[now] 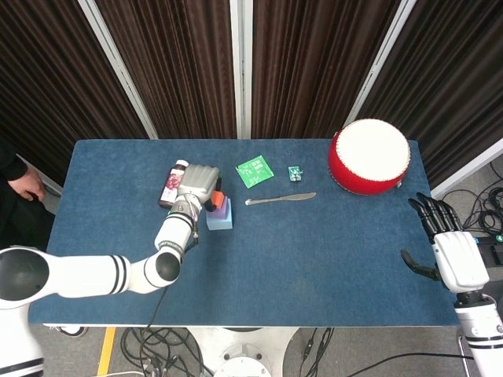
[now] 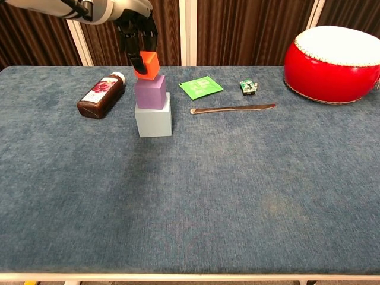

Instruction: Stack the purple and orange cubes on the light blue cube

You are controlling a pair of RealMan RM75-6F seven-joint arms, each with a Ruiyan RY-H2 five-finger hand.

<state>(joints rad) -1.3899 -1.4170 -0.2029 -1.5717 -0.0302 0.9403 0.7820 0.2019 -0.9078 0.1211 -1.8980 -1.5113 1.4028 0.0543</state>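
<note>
1. The left hand (image 2: 135, 27) holds the orange cube (image 2: 146, 64) between its dark fingers (image 2: 132, 44), just above the purple cube (image 2: 151, 92). The orange cube is tilted, and its lower edge seems to touch the top of the purple cube, though I cannot tell this for sure.
2. The purple cube sits on the light blue cube (image 2: 154, 118), a little to the back left of its top face. The light blue cube stands on the blue table (image 2: 237, 190).
3. In the head view the left hand (image 1: 198, 182) covers part of the stack; only a part of the orange cube, of the purple cube and of the light blue cube (image 1: 221, 220) shows.
4. The right hand (image 1: 445, 245) is near the right edge of the table, well apart from the cubes. It holds nothing, and its fingers are stretched and apart.
5. A dark bottle (image 2: 101, 95) with a red label lies on its side just left of the stack.
6. A table knife (image 2: 233, 108) lies right of the stack. Behind it are a green packet (image 2: 200, 87) and a small green circuit board (image 2: 248, 86).
7. A red drum (image 2: 333, 54) with a white top stands at the back right.
</note>
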